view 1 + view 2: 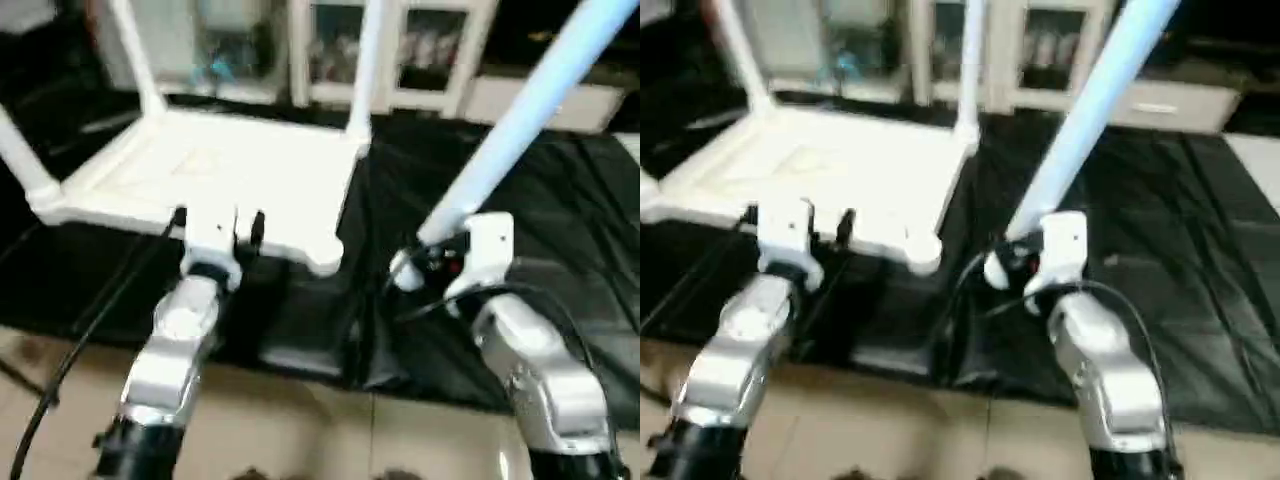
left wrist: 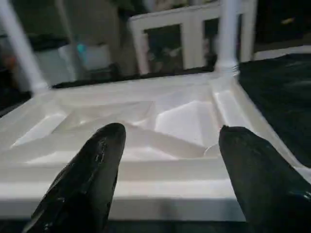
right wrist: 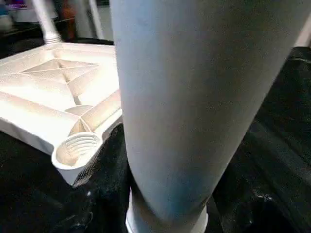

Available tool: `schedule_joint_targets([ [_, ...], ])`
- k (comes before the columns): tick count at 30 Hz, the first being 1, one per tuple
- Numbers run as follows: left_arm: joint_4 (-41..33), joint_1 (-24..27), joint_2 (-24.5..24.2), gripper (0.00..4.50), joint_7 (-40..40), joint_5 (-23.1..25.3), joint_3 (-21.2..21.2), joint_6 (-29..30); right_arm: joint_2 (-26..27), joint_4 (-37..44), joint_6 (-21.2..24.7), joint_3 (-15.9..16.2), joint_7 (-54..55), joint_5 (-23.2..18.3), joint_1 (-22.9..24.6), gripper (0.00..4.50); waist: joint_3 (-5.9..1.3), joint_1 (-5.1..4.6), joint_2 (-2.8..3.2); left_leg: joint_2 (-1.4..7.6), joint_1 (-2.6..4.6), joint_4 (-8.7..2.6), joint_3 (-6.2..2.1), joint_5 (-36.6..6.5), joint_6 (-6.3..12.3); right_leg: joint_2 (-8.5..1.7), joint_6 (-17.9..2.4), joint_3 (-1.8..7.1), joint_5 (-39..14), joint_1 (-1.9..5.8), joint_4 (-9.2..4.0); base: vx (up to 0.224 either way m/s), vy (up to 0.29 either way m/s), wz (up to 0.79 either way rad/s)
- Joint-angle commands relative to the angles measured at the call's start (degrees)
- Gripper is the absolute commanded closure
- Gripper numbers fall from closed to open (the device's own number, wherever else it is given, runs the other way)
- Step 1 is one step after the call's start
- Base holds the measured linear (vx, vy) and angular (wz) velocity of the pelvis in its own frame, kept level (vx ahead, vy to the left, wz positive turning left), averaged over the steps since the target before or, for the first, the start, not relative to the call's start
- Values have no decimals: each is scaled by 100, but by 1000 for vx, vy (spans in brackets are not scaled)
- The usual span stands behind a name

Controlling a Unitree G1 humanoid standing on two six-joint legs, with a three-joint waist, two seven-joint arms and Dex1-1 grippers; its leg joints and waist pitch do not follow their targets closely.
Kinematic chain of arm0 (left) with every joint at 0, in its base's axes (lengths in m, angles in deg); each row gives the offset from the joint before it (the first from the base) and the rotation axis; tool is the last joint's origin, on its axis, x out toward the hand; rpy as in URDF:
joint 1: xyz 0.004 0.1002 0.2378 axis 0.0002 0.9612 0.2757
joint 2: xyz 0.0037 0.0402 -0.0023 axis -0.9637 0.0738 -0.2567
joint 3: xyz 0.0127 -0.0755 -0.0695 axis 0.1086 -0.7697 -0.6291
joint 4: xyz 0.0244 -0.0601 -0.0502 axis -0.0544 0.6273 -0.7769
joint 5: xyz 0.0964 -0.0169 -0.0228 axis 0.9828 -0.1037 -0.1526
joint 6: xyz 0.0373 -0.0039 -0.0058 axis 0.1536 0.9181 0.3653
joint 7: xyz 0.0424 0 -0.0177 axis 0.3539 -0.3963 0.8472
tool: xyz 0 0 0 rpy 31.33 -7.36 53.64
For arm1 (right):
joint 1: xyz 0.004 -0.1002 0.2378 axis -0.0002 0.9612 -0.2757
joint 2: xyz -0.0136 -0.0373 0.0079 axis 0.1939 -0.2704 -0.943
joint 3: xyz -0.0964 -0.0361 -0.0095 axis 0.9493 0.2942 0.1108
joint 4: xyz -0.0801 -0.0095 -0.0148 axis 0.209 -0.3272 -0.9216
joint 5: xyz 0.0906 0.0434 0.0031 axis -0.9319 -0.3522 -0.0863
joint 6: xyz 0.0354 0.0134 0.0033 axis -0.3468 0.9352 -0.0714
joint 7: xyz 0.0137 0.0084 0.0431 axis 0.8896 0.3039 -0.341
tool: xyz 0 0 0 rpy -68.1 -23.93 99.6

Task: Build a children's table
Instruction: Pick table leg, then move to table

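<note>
Leg [image 1: 530, 115] in right tool [image 1: 432, 262]

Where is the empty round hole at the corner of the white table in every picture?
Left eye view: empty socket at the tabletop's near right corner, left of the held leg.
Right eye view: same corner, left of the right gripper.
Left wrist view: I cannot make it out past the fingers.
Right wrist view: threaded hole beside the leg.
Shared landmark: the held leg.

Smooth white plastic tabletop [image 1: 215, 175] and leg [image 1: 530, 115]; the black cover [image 1: 560, 250] seems slightly glossy.
</note>
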Motion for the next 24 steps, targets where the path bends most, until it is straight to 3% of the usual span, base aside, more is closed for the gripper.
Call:
schedule_joint_targets([
  [1, -7, -1, -53, 99, 120, 147, -74, -74, 48, 8, -33, 105, -1, 9, -158, 265, -265, -62, 77, 165, 405, -907, 106, -601, 57, 369, -751, 92, -2638, -97, -712, -175, 258, -36],
  [2, 1, 9, -45, 99, 173, 233, -44, -23, 39, -67, -48, 102, -8, 11, -145, 265, -315, -292, 185, 844, 316, -1318, 36, -1337, 144, 283, -704, -593, -1910, -235, 192, -175, 258, -36],
  [3, 9, 9, -43, 99, 202, 291, -18, 29, 31, -123, -48, 95, -10, 8, -141, 265, -374, -267, 266, 1002, 197, -1366, -3, -1358, -260, 93, -758, -760, -1262, -92, 374, -188, 269, -47],
  [4, -117, 47, -31, 99, 133, 304, 0, 93, 20, -111, -35, 147, -79, -13, -204, 265, -216, -180, 364, 922, -112, -1624, -230, -1869, -424, -13, -884, -1038, -355, 163, 329, -122, 261, -17],
  [5, -171, 74, -26, 99, 119, 299, -2, 93, 23, -91, -14, 159, -103, -36, -217, 265, -394, -302, 360, 1097, 377, -1342, -423, -1187, -973, -152, -982, -1069, -28, 13, 145, -122, 261, -17],
  [6, -192, 84, -24, 99, 114, 297, -3, 93, 24, -83, -6, 164, -112, -45, -222, 265, -375, -384, 354, 1242, 367, -1333, -555, -498, -1041, -190, -941, -1076, -125, 51, 170, -63, 185, 7],
  [7, -258, 143, 43, 99, 190, 246, -92, 291, -14, -79, -6, 190, -174, -9, -243, 265, -409, -398, 330, 1439, 415, -1292, -672, 752, -726, -248, -614, -1069, -686, 22, 293, -55, 127, -15],
  [8, -266, 151, 55, 99, 206, 237, -107, 326, -20, -80, -6, 193, -184, -2, -245, 265, -510, -420, 305, 1337, 483, -1102, -698, 2446, -146, -280, -436, -1054, -809, 54, 333, -55, 127, -15],
  [9, -280, 169, 31, 99, 216, 277, -91, 341, -39, -103, -7, 202, -218, 27, -246, 265, -510, -420, 305, 1337, 483, -1102, -698, 2446, -146, -280, -436, -1054, -809, 54, 333, -85, 90, -18],
  [10, -317, 200, -3, 99, 103, 213, -80, 270, -50, -144, -25, 202, -233, 56, -251, 265, -498, -335, 186, 1083, 277, -1069, -505, 3368, 463, -334, -469, -979, -444, 245, 163, -117, 28, -16],
  [11, -384, 241, -54, 99, 21, 192, -65, 243, -46, -168, -29, 201, -231, 68, -263, 265, -506, -276, 59, 764, 94, -903, -270, 2980, 572, -568, -614, -797, 177, 441, -202, -117, 28, -16],
  [12, -433, 268, -72, 99, -31, 147, -85, 225, -39, -170, -20, 204, -221, 73, -277, 265, -502, -220, 54, 583, -91, -782, -81, 2546, 479, -751, -883, -766, 565, 557, -289, -138, -35, -20],
  [13, -445, 274, -75, 99, -41, 137, -92, 224, -36, -169, -16, 205, -217, 74, -282, 265, -462, -177, -74, 425, -287, -813, 106, 1789, 417, -914, -873, -739, 674, 656, -380, -142, -60, -14],
  [14, -491, 278, -51, 99, -52, 60, -147, 238, -35, -143, 3, 207, -221, 64, -305, 265, -346, -42, -121, 589, -229, -903, 150, -8, 121, -1077, -988, -693, -670, 637, -538, -142, -60, -14],
  [15, -524, 276, -10, 99, -41, 8, -201, 273, -50, -135, 3, 220, -248, 46, -330, 265, -310, -36, -65, 635, -205, -969, 133, -336, -9, -1003, -1102, -747, -1310, 622, -545, -130, -51, -7],
  [16, -524, 276, -10, 99, -41, 8, -201, 273, -50, -135, 3, 220, -248, 46, -330, 265, -264, -85, -8, 729, -151, -1092, 109, -1124, -262, -807, -1214, -807, -2228, 502, -540, -116, -25, -9],
  [17, -521, 288, 57, 99, -69, -9, -197, 286, -93, -226, -104, 236, -281, 93, -356, 265, -210, -157, -31, 765, -78, -1177, 68, -2117, -559, -690, -1145, -852, -2854, 427, -544, -116, -25, -9],
  [18, -527, 297, 73, 99, -65, 37, -177, 316, -97, -268, -141, 228, -279, 121, -356, 265, -183, -175, -11, 759, -22, -1194, 35, -2705, -721, -688, -1050, -871, -3250, 413, -558, -108, -5, -7],
  [19, -585, 315, 79, 99, -105, 55, -120, 337, -76, -275, -117, 170, -235, 109, -374, 265, -145, -199, -84, 747, 61, -1186, 32, -3264, -834, -686, -914, -899, -3764, 369, -633, -106, 5, -2],
  [20, -632, 326, 80, 99, -129, 63, -84, 355, -59, -269, -88, 126, -203, 93, -387, 265, -96, -230, -16, 691, 330, -1074, 5, -4117, -929, -663, -643, -1041, -4559, 308, -821, -106, 5, -2],
  [21, -672, 354, 87, 99, -129, 69, -65, 369, -56, -227, -67, 101, -220, 56, -382, 265, -63, -262, 73, 694, 359, -1114, -15, -4401, -967, -590, -592, -1160, -4545, 358, -834, -73, 19, -5],
  [22, -699, 376, 89, 99, -125, 70, -56, 378, -59, -200, -59, 90, -237, 30, -376, 265, -37, -326, 137, 749, 213, -1421, -39, -4914, -1074, -404, -566, -1349, -3850, 636, -641, 0, 0, 0],
  [23, -700, 416, 112, 99, -134, 41, -54, 398, -122, -196, -99, 96, -274, 54, -337, 265, -7, -301, 206, 798, 25, -1761, 23, -5347, -1124, -250, -624, -1456, -3210, 864, -222, 0, 0, 0],
  [24, -686, 422, 111, 99, -145, 47, -48, 380, -134, -219, -117, 89, -268, 68, -328, 265, -75, -138, 258, 687, -62, -1996, 233, -5499, -986, -57, -639, -1640, -1589, 1123, 378, -75, 32, -7],
])
